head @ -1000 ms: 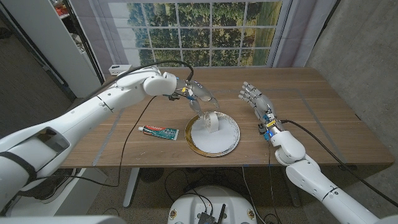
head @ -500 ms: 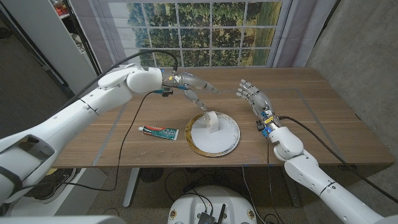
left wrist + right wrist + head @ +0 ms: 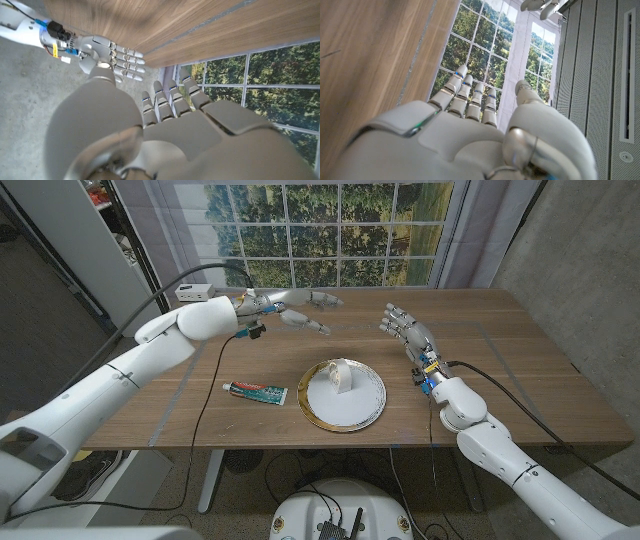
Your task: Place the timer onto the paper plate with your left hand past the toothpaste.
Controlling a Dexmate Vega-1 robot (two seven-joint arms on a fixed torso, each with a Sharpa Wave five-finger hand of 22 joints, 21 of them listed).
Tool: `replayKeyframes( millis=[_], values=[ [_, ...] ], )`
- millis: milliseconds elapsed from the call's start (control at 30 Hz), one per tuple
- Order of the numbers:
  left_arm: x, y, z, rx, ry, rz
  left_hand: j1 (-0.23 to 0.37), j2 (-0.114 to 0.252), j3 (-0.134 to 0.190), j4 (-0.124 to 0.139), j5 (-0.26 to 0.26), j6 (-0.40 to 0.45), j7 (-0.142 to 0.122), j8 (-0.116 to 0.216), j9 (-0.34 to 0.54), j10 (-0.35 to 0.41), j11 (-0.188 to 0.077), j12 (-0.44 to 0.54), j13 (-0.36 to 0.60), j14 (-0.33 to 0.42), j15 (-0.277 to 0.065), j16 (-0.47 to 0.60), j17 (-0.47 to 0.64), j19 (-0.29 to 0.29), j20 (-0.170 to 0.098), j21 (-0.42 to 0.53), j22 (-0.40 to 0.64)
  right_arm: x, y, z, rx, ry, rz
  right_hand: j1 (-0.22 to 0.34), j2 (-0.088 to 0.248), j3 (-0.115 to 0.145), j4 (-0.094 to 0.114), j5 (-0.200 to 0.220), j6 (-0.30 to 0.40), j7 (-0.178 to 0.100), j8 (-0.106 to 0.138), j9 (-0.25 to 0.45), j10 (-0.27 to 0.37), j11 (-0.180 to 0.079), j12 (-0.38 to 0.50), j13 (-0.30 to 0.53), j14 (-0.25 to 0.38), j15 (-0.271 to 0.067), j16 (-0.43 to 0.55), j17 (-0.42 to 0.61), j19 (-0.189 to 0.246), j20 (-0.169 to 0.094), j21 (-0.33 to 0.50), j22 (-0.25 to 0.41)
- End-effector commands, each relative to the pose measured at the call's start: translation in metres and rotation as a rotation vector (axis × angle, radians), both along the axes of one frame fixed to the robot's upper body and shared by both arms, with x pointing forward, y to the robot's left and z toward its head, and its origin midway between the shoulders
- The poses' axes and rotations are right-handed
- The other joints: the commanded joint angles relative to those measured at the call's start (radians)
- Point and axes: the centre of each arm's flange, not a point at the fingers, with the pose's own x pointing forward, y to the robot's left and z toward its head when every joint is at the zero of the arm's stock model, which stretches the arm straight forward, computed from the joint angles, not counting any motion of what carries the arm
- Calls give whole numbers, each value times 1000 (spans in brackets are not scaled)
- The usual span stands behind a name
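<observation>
Timer (image 3: 340,374) sits on the paper plate (image 3: 368,406), a small pale rounded piece toward the plate's far-left part, so by the look of it the placing itself is done. The toothpaste (image 3: 255,391) lies on the counter (image 3: 520,370) just to the left of the plate, its long axis running roughly left to right, the cap end pointing away from the plate. The left robot hand (image 3: 300,311) hangs in the air above the counter, up and back from the timer toward the window side, fingers spread apart and holding nothing; the timer therefore lies below it and toward the robot. The right robot hand (image 3: 408,335) stands over the counter beyond the plate's right rim, fingers apart, empty too; the left wrist view shows it (image 3: 107,53) the same way. Both hands are about as near to the timer as each other, the left being clear of it. My judgement: what remains is for the left arm to draw home without brushing the toothpaste.
</observation>
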Motion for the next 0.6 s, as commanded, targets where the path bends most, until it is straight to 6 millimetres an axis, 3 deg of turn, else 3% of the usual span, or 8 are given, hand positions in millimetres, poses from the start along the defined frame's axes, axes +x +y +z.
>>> replayKeyframes(
  millis=[33,400,600],
  values=[
    [5,39,-18,-337,143,-58,-3,4,-2,5,-2,13,-5,7,2,14,-1,5,-3,18,-24,7,-1,13,-1,-3,0,4,-3,5,3,2,-11,3,10,0,0,5,7,4,0,0,6,0,4,-1,2,-70,6,1,12,-4,-4,6],
    [5,57,-46,-578,246,-103,-6,10,-3,5,-8,8,-13,5,0,33,6,10,-11,25,-29,5,-5,18,1,-8,1,8,-6,12,-13,11,-11,3,10,0,-1,5,8,4,0,0,6,0,4,-2,1,-69,6,-1,15,-3,-9,6],
    [4,65,-62,-685,298,-126,-12,17,-3,8,-11,2,-3,3,-1,34,14,8,-16,26,-25,4,-6,23,3,-10,1,12,-5,17,-27,14,-3,3,10,0,-1,5,6,4,-1,-1,5,1,4,-3,2,-69,7,-1,16,-4,-13,6]
  ],
)
